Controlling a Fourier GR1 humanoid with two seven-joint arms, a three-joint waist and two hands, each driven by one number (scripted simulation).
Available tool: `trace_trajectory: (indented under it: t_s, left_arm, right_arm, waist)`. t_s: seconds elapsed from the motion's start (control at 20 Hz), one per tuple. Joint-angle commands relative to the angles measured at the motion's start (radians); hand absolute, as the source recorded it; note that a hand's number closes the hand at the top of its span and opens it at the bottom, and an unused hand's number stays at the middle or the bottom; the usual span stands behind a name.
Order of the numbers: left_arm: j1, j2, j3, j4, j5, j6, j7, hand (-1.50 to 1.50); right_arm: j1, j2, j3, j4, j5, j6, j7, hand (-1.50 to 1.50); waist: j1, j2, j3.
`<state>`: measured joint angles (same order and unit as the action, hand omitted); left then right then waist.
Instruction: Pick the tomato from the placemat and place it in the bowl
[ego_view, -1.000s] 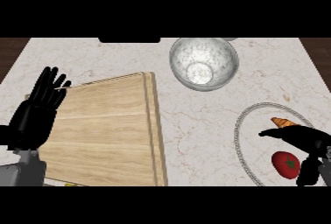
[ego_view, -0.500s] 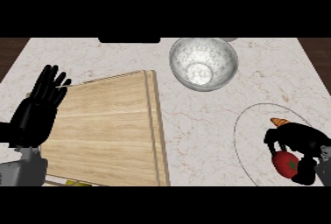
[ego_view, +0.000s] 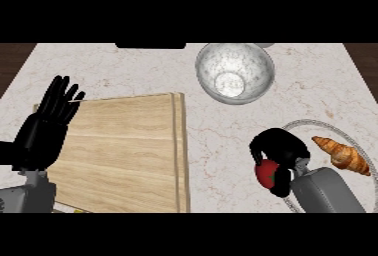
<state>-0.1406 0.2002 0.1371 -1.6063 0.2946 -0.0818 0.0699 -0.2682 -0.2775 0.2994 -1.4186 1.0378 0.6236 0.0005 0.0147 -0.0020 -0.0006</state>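
In the head view, the right hand (ego_view: 279, 150) is curling its fingers around the red tomato (ego_view: 266, 172), holding it just left of the plate (ego_view: 319, 124), whose croissant (ego_view: 342, 155) is lying to the hand's right. The metal bowl (ego_view: 235, 71) is sitting well above the plate. The left hand (ego_view: 46, 129) is resting open, fingers straight, over the wooden board's (ego_view: 125, 150) left edge.

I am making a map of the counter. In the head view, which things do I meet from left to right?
Left robot hand → cutting board → bowl → right robot hand holding the tomato → croissant on the plate.
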Motion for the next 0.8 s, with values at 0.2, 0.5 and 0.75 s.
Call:
trace_trajectory:
  t_s: [0.2, 0.5, 0.75]
  left_arm:
    - [-0.013, -0.005, -0.015, 0.029, -0.001, -0.02, -0.004, 0.0]
    - [-0.008, 0.004, 0.002, -0.02, 0.018, -0.008, 0.038, 0.0]
    - [0.014, 0.01, 0.027, 0.051, 0.016, -0.042, -0.037, 0.0]
  right_arm:
    - [-0.214, 0.272, 0.165, 0.007, -0.061, -0.19, 0.507, 1.5]
    - [-0.333, 0.276, 0.253, -0.145, -0.066, -0.285, 0.843, 1.5]
    - [-0.537, 0.277, 0.176, -0.171, -0.047, -0.257, 1.014, 1.5]
  waist:
    - [0.029, 0.006, 0.0]
    - [0.008, -0.004, 0.0]
    - [0.0, 0.0, -0.001]
